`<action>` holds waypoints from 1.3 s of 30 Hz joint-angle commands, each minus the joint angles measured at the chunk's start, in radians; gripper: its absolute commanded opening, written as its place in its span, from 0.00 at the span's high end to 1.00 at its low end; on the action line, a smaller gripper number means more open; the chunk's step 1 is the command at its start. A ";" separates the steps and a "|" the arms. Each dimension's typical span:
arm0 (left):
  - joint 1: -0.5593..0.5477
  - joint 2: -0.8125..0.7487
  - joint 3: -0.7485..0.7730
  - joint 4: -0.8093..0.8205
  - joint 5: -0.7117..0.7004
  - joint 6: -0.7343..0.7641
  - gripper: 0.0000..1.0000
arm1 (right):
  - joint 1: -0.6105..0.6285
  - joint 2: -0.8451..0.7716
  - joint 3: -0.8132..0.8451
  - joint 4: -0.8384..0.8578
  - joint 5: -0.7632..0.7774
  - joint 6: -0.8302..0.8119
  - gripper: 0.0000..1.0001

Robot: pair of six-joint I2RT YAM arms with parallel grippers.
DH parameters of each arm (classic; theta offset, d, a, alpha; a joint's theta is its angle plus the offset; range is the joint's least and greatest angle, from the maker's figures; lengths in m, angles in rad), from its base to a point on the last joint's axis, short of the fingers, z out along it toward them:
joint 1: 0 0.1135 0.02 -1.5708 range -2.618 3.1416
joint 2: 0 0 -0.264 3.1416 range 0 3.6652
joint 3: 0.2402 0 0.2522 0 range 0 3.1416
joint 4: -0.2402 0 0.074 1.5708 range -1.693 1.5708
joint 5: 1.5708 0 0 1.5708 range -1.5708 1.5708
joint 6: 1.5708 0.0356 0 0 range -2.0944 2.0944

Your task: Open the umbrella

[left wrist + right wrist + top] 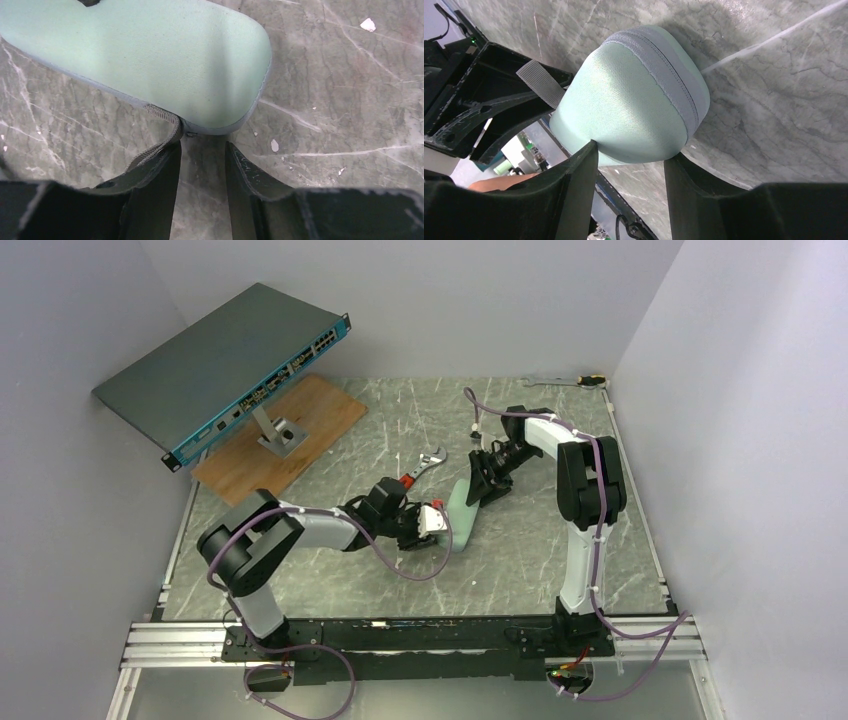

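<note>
The cream-tan umbrella is not visible in any view. A pale mint-green oblong case with a grey zipper seam lies tilted on the table between both arms. My right gripper is shut on the far end of the case, one finger on each side. My left gripper is open at the near rounded end of the case, with bare table showing between its fingers. A grey webbing strap from the case lies over its left finger. The strap also shows in the right wrist view.
An adjustable wrench with a red handle lies just behind the left gripper. A network switch stands tilted on a stand over a wooden board at the back left. A screwdriver lies at the back right corner. Walls close in on three sides.
</note>
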State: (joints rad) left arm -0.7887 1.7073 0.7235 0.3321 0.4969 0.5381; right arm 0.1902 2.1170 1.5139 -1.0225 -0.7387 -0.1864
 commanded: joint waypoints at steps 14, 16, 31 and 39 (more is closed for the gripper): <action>-0.021 0.061 0.067 0.099 0.083 -0.051 0.63 | 0.003 0.024 -0.094 0.204 0.183 0.021 0.58; -0.024 0.064 0.066 0.097 0.079 -0.060 0.68 | 0.004 0.020 -0.101 0.213 0.187 0.027 0.59; -0.088 -0.018 -0.022 0.057 0.020 -0.099 1.00 | 0.003 -0.004 -0.171 0.308 0.223 0.127 0.75; -0.163 0.001 -0.011 -0.003 -0.048 -0.224 1.00 | -0.002 -0.047 -0.262 0.366 0.216 0.232 1.00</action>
State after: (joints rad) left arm -0.9089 1.7168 0.6998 0.3763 0.4347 0.4248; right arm 0.1776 2.0331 1.3361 -0.8188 -0.7921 0.0231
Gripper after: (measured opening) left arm 0.012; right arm 0.409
